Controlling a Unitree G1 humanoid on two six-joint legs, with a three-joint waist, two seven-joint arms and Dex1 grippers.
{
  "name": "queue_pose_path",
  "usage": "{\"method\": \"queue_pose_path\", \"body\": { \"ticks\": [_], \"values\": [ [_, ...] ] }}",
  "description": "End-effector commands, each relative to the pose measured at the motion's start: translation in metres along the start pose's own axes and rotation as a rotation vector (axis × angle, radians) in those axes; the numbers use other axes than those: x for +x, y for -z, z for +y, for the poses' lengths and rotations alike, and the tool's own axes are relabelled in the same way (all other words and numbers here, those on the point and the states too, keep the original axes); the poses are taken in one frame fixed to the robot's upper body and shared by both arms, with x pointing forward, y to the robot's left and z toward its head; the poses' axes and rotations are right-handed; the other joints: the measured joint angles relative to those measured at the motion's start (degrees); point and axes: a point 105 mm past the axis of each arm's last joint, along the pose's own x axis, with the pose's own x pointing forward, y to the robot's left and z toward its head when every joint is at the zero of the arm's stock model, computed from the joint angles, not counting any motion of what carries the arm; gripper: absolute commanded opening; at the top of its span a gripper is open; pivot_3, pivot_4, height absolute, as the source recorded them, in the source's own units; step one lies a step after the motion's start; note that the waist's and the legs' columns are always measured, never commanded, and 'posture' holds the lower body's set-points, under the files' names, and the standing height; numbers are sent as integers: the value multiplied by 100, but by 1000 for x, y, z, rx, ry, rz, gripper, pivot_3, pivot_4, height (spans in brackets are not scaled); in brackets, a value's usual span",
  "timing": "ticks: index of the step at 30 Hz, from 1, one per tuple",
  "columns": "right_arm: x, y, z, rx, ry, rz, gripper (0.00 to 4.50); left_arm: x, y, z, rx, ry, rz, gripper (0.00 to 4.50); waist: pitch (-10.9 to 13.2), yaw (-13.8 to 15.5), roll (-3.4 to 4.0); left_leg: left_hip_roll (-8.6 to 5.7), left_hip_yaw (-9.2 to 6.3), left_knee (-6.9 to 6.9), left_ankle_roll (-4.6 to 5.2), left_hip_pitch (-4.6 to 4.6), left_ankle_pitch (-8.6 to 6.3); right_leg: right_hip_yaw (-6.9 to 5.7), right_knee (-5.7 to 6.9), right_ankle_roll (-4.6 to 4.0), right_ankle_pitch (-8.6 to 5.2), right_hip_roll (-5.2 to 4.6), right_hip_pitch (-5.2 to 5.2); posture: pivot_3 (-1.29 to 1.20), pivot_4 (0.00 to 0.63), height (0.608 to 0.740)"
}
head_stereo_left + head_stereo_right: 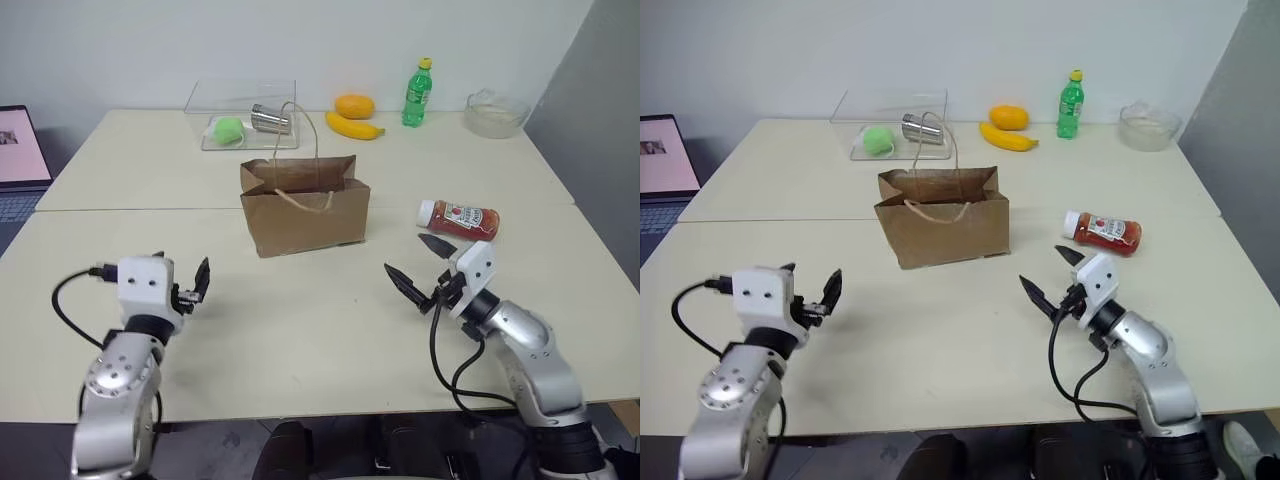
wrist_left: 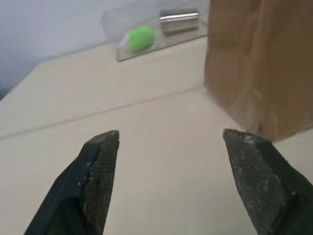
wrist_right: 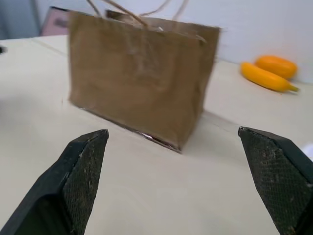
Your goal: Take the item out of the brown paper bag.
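The brown paper bag (image 1: 305,212) stands upright at the table's middle, its cord handles raised and its mouth open. The item, a small red ketchup bottle (image 1: 461,219) with a white cap, lies on its side on the table to the right of the bag, outside it. My left gripper (image 1: 181,270) hovers open and empty over the near left of the table, pointing toward the bag (image 2: 259,63). My right gripper (image 1: 405,254) is open and empty too, just in front of the bottle and facing the bag (image 3: 139,78).
At the back stand a clear plastic box (image 1: 240,105) holding a green ball (image 1: 229,129) and a metal cup (image 1: 270,120), an orange (image 1: 354,105), a banana (image 1: 353,127), a green soda bottle (image 1: 417,93) and a glass bowl (image 1: 495,112). A laptop (image 1: 20,150) sits far left.
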Motion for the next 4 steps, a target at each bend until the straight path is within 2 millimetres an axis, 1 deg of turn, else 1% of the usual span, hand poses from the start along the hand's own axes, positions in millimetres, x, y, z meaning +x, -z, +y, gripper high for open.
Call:
{"method": "queue_pose_path", "body": {
  "ticks": [1, 4],
  "values": [
    [3, -1, -10, -59, 99, -58, 4500, -1, -12, 0, -14, -60, -87, 3556, -1, 1, 0, -1, 0, 0, 0, 1, 0, -1, 0, -2, 3, 2, 0, 0, 150, 740],
    [6, 2, -12, -58, 114, -67, 4500, 0, -9, -7, -35, -18, -106, 3556, -1, -4, -1, 1, 1, 0, 0, 5, 0, -1, 3, -4, 7, 15, 1, 0, 150, 740]
  ]
}}
